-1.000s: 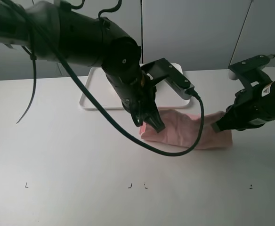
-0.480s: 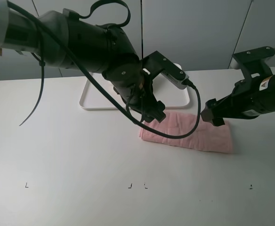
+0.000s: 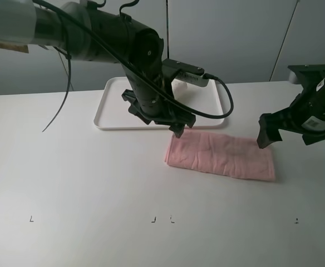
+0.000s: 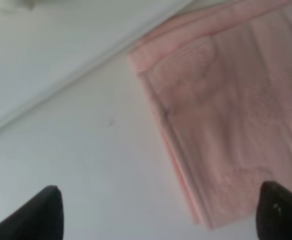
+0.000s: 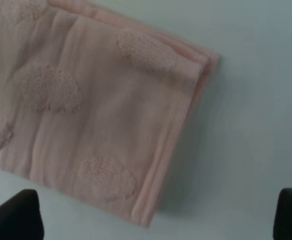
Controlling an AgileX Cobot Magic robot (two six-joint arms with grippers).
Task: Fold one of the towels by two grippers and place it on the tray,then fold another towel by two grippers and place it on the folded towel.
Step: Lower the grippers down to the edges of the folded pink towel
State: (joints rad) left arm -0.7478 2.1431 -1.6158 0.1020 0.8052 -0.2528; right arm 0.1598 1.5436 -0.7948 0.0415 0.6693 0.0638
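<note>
Pink towel (image 3: 221, 156) lies as a flat folded strip on the table (image 3: 84, 189), just off the near rim of the tray (image 3: 109, 119) at its 5 o'clock. Its long axis runs roughly 9–3, tipped slightly toward 10–4. Left gripper (image 3: 179, 129) hangs over the 9 o'clock end and right gripper (image 3: 269, 136) over the 3 o'clock end, both with jaws spread and holding nothing. I read this as between folds: next likely pinch one short end and bring it over the other, or lift the strip toward 11 o'clock. The left arm hides the tray's middle, so can't tell what's on it.
</note>
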